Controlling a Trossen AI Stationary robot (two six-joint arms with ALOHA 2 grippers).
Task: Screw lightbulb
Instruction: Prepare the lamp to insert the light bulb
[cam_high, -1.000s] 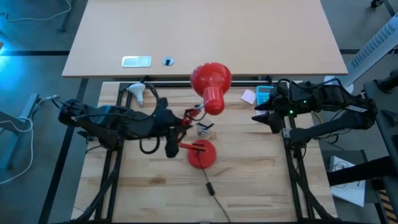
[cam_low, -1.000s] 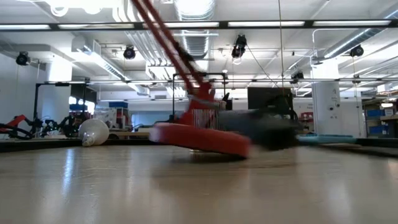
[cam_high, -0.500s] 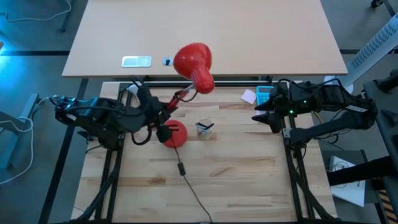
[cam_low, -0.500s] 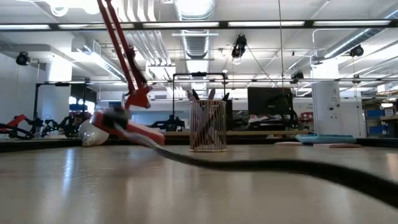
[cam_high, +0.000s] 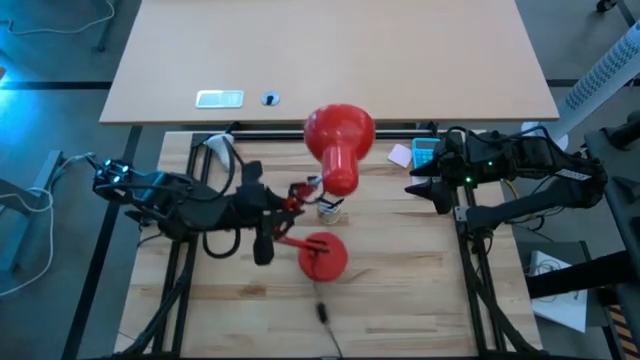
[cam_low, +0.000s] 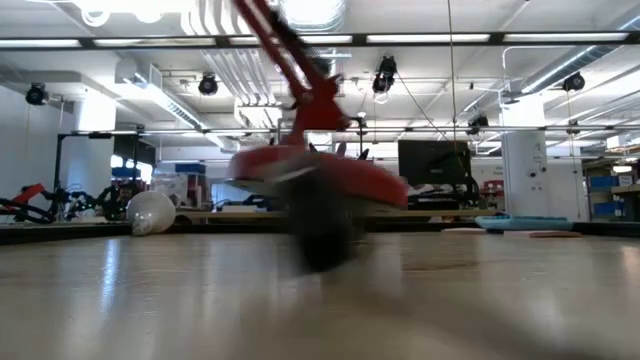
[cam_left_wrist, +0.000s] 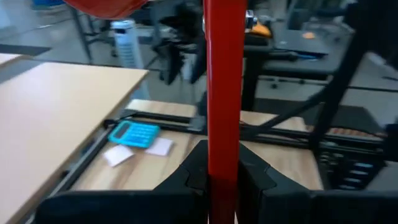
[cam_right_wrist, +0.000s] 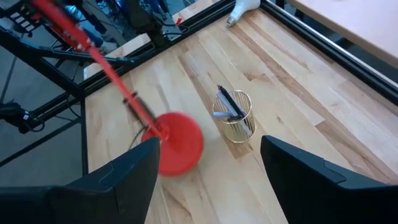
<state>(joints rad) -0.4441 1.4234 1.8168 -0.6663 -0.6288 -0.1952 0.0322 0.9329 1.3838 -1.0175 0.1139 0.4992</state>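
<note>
A red desk lamp shows in the high view with its cone shade at the far middle and its round base nearer. My left gripper is shut on the lamp's thin red arm. The small white lightbulb lies on its side on the table at the far left, apart from both grippers; it also shows in the low view and the right wrist view. My right gripper waits open and empty at the table's right side. My left gripper pinches the lamp's red arm rod between its two fingers, which lie across the rod, coming level from the table's left. In the low view the base looks tilted and clear of the tabletop.
A wire mesh cup with pens stands just beyond the lamp base, also in the right wrist view. A blue calculator and a pink note lie at the far right. The lamp's black cord trails toward the near edge.
My left gripper, shut on the lamp's arm, has swung the lamp toward the table's far left and then back toward the right and near side. The base and shade stand again about where they were a second ago. The cord has been dragged along.
</note>
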